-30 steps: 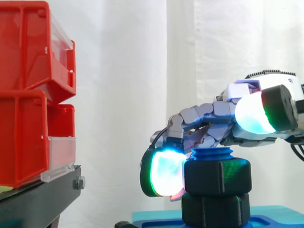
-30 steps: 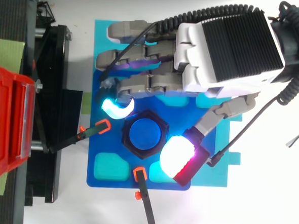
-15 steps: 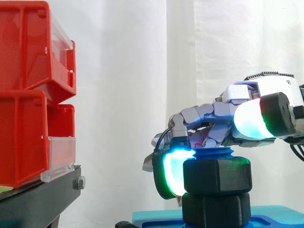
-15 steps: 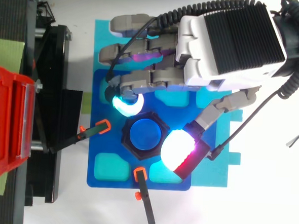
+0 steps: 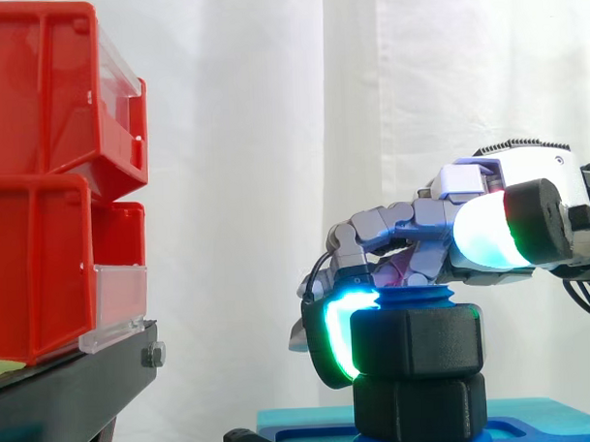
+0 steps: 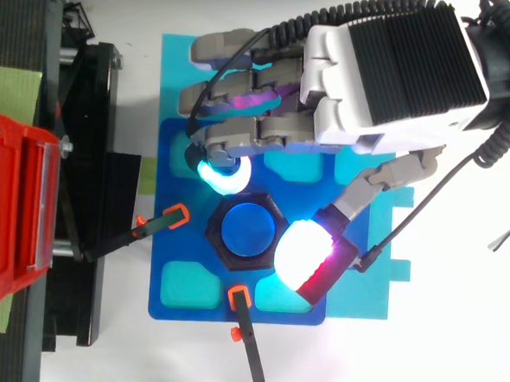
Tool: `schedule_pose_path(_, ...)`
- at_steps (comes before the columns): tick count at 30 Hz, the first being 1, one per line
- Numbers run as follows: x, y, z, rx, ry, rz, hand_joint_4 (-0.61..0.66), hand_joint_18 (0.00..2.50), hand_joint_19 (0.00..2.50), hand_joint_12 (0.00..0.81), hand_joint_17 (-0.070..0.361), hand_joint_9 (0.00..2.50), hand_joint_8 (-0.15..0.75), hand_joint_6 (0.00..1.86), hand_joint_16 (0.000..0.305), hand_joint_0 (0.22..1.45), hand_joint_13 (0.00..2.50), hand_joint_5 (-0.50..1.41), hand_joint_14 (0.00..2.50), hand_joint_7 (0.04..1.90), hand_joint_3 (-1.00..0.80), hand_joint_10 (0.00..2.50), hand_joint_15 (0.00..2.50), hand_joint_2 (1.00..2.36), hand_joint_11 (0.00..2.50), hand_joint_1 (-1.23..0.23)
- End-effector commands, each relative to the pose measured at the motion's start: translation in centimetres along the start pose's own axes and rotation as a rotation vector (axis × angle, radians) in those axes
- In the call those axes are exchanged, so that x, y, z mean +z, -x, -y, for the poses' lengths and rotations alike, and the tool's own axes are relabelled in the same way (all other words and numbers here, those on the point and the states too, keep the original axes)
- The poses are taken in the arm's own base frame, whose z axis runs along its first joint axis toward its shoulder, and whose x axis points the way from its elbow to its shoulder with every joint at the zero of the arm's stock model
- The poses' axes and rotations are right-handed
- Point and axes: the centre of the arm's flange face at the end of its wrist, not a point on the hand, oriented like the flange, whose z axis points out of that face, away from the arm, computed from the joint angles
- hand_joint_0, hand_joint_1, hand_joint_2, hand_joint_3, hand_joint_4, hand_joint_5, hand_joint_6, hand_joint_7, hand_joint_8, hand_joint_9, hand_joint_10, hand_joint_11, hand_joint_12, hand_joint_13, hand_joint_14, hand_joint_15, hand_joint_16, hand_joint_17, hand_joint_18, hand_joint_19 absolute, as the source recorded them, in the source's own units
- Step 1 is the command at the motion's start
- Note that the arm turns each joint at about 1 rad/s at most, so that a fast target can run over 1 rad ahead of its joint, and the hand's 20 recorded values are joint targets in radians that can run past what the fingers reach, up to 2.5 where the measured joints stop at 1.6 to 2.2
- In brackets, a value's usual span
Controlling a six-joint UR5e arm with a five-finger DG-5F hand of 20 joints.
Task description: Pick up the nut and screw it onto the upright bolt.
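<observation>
1. red bins (image 5: 42,191) stacked on black stand (image 5: 68,394), far left, well apart from the work.
2. hand (image 6: 388,74) above blue base plate (image 6: 171,311), fingers curled, cyan pad against the nut's side, thumb pad (image 6: 301,261) higher than the nut.
3. nut is black hex, threaded on upright bolt (image 6: 247,232), with the blue tip just above it.

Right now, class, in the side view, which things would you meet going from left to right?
Stacked red plastic bins → cyan-glowing fingertip → black hexagonal nut on the blue bolt → white body of the hand.
</observation>
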Motion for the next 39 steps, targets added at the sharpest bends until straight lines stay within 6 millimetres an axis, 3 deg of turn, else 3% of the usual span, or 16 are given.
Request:
schedule_pose_path(1, 0.0, 0.09, 0.05, -0.001, 0.0, 0.002, 0.08, 0.23, 0.0, 0.25, 0.058, 1.11, 0.219, 0.5, 0.026, 0.48, 0.56, 0.07, 0.0, 1.43, -0.5, 0.0, 0.0, 1.0, 0.0, -0.16)
schedule_pose_path(7, -0.04, 0.02, 0.06, 0.0, -0.001, 0.0, 0.05, 0.38, 0.0, 0.199, 0.045, 1.27, 0.168, 0.5, 0.02, 0.49, 0.67, 0.09, 0.0, 1.46, -0.5, 0.0, 0.0, 1.0, 0.0, -0.21)
schedule_pose_path(22, -0.06, 0.08, 0.14, -0.001, 0.0, 0.003, 0.04, 0.6, 0.0, 0.137, 0.028, 1.66, 0.18, 0.56, 0.012, 0.49, 0.88, 0.09, 0.0, 1.36, -0.5, 0.0, 0.0, 1.0, 0.08, -0.25)
schedule_pose_path(27, -0.09, 0.05, 0.14, 0.0, -0.001, 0.0, 0.02, 0.56, 0.0, 0.168, 0.035, 1.55, 0.203, 0.54, 0.015, 0.49, 0.85, 0.08, 0.0, 1.42, -0.5, 0.0, 0.0, 1.0, 0.08, -0.22)
schedule_pose_path(28, -0.14, 0.09, 0.24, 0.0, -0.002, 0.001, 0.04, 0.51, 0.0, 0.188, 0.04, 1.49, 0.206, 0.5, 0.018, 0.48, 0.8, 0.07, 0.0, 1.5, -0.5, 0.0, 0.0, 1.0, 0.09, -0.21)
schedule_pose_path(31, -0.21, 0.22, 0.43, -0.002, -0.004, 0.006, 0.12, 0.41, 0.0, 0.22, 0.052, 1.37, 0.236, 0.5, 0.023, 0.48, 0.72, 0.03, 0.0, 1.37, -0.5, 0.0, 0.0, 1.0, 0.08, -0.18)
schedule_pose_path(34, -0.22, 0.32, 0.51, -0.001, -0.005, 0.008, 0.24, 0.32, 0.0, 0.258, 0.071, 1.17, 0.25, 0.5, 0.032, 0.47, 0.6, -0.05, 0.0, 1.06, -0.5, 0.0, 0.0, 1.0, 0.05, -0.16)
schedule_pose_path(39, -0.34, 0.49, 0.66, -0.002, -0.008, 0.009, 0.22, 0.2, 0.0, 0.292, 0.086, 0.9, 0.25, 0.5, 0.038, 0.45, 0.47, -0.13, 0.0, 0.79, -0.5, 0.0, 0.0, 1.0, 0.0, -0.15)
